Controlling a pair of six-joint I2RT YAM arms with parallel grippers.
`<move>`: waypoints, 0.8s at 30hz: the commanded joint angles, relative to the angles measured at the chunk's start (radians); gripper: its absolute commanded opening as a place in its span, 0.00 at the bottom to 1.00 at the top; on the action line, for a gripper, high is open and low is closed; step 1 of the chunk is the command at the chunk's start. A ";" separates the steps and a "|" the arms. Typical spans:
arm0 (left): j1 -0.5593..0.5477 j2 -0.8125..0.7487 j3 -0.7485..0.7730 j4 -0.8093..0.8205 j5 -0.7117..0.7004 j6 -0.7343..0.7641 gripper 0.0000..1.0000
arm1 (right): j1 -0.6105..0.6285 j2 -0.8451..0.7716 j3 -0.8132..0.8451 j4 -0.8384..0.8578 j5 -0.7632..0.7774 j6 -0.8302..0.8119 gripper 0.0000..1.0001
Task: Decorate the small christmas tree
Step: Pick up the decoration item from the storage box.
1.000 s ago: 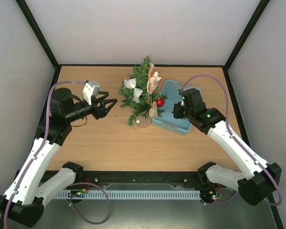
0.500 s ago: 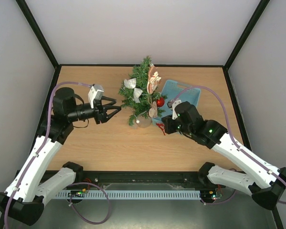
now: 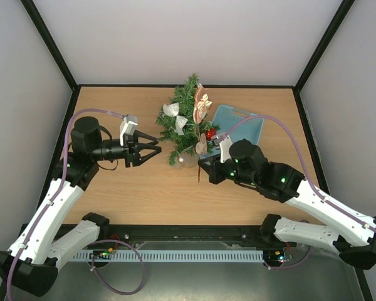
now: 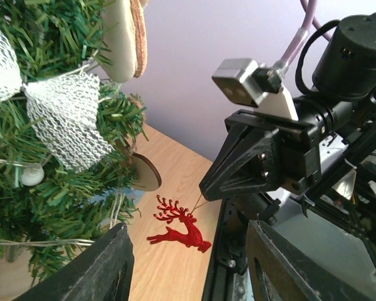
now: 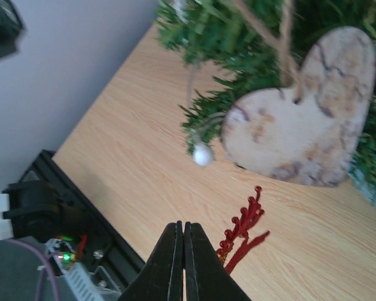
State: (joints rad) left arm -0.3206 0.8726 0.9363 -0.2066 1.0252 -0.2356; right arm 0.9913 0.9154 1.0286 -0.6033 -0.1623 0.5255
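The tree (image 3: 187, 122) stands on the table (image 3: 144, 194) by the middle of its far edge, with the basket (image 3: 244, 128) just to its right. From above, the right gripper (image 3: 203, 174) sits near the tree's foot and its load is hard to make out. The left wrist view shows the right gripper's jaws pinched on a thread with a red reindeer (image 4: 178, 229) dangling from it. The right wrist view brings a wooden heart (image 5: 301, 125) hung on the tree up close. The left gripper (image 3: 153, 149), left of the tree, gapes and holds nothing.

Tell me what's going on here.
They're decorating the small christmas tree. The right hand is shut on the thread of a red reindeer ornament, dangling it low beside the tree. The left hand, part open and empty, points at the tree from the other side. On it hang mesh bows and a wooden heart.
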 commanded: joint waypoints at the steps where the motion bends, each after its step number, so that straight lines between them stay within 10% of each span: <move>1: -0.008 -0.011 -0.032 0.060 0.072 -0.037 0.49 | 0.020 -0.010 0.052 0.078 -0.058 0.028 0.02; 24: -0.183 -0.044 -0.123 0.374 -0.015 -0.241 0.37 | 0.020 0.159 0.207 0.344 -0.310 -0.040 0.02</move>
State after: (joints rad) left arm -0.4946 0.8349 0.8104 0.1017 1.0306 -0.4808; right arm 1.0031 1.0744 1.1984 -0.3321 -0.4187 0.5144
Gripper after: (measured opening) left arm 0.373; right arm 0.016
